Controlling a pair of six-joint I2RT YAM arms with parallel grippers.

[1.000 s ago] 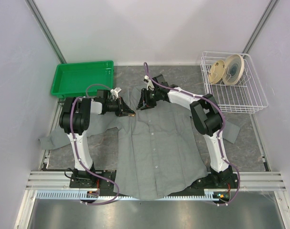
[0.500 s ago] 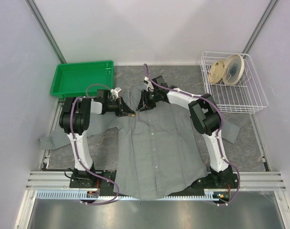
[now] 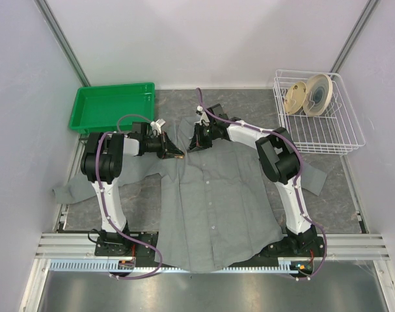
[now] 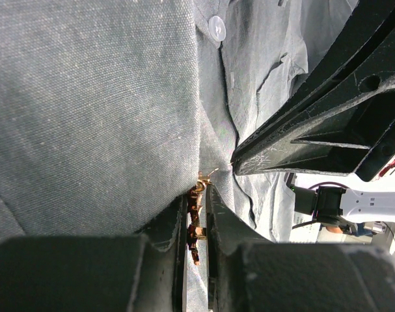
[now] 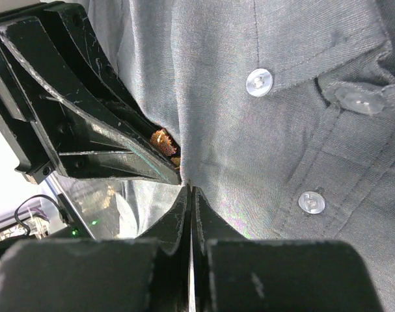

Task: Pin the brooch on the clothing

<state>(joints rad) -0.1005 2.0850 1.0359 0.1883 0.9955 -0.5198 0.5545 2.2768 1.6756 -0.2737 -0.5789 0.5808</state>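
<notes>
The grey button-up shirt [image 3: 213,201] lies spread on the table, collar at the far end. My left gripper [image 3: 177,155] is shut on the small orange-gold brooch [image 4: 196,218], held edge-on between its fingers and pressed against a fold of shirt cloth [image 4: 93,110]. In the right wrist view the brooch [image 5: 162,140] peeks out beside the left gripper's black fingers [image 5: 99,136]. My right gripper [image 3: 192,146] is shut, at a raised edge of the shirt [image 5: 249,149] near the collar, right next to the left gripper.
A green tray [image 3: 112,107] sits at the far left. A white wire basket [image 3: 321,117] with two plates stands at the far right. The shirt's sleeves spread toward both arm bases.
Almost nothing has moved; the right gripper has shifted very slightly at the collar while the left gripper stays in place.
</notes>
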